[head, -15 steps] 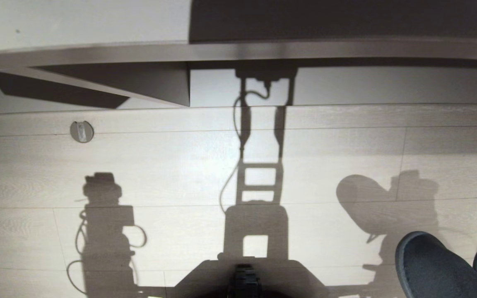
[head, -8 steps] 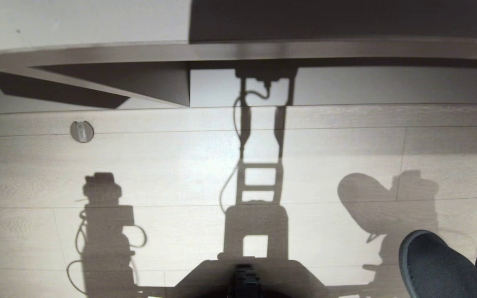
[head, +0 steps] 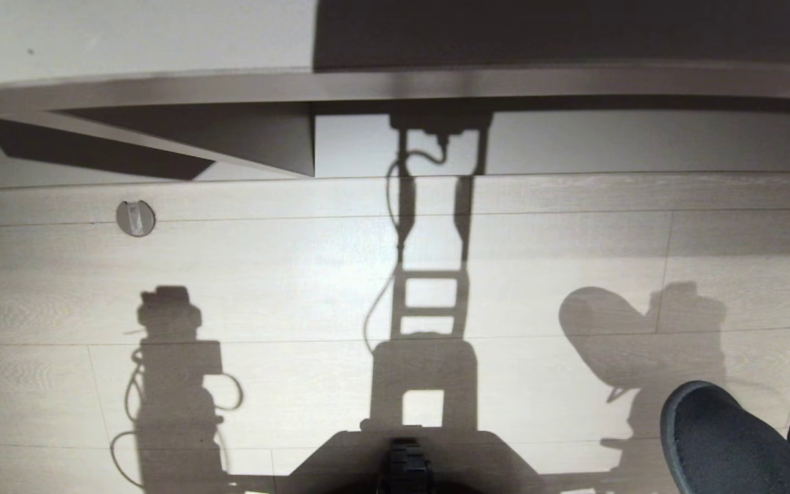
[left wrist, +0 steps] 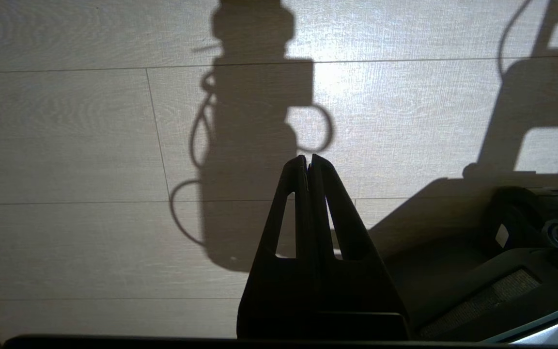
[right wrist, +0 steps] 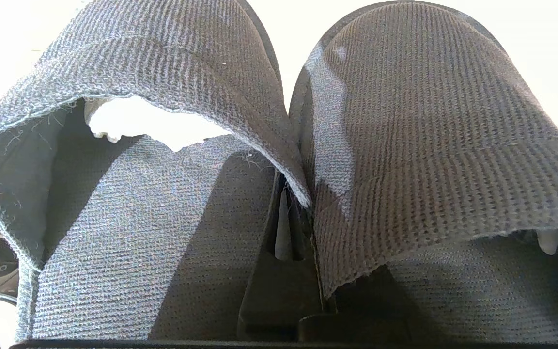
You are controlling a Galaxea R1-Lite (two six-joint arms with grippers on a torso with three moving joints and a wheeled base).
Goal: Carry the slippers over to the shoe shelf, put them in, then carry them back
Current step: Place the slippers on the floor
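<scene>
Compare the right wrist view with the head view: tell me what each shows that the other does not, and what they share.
Only the right wrist view shows the right gripper, shut on the inner edges of the slippers where the two meet, and white stuffing inside their openings. Only the head view shows the shoe shelf ahead with its vertical divider, the round floor fitting, and the robot's shadow across the pale floor. Both show the slippers, side by side; in the head view only their toes appear, at the lower right corner.

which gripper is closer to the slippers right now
Right. The right gripper is clamped between the two slippers, holding them. The left gripper hangs shut over bare floor, no slipper near.
</scene>
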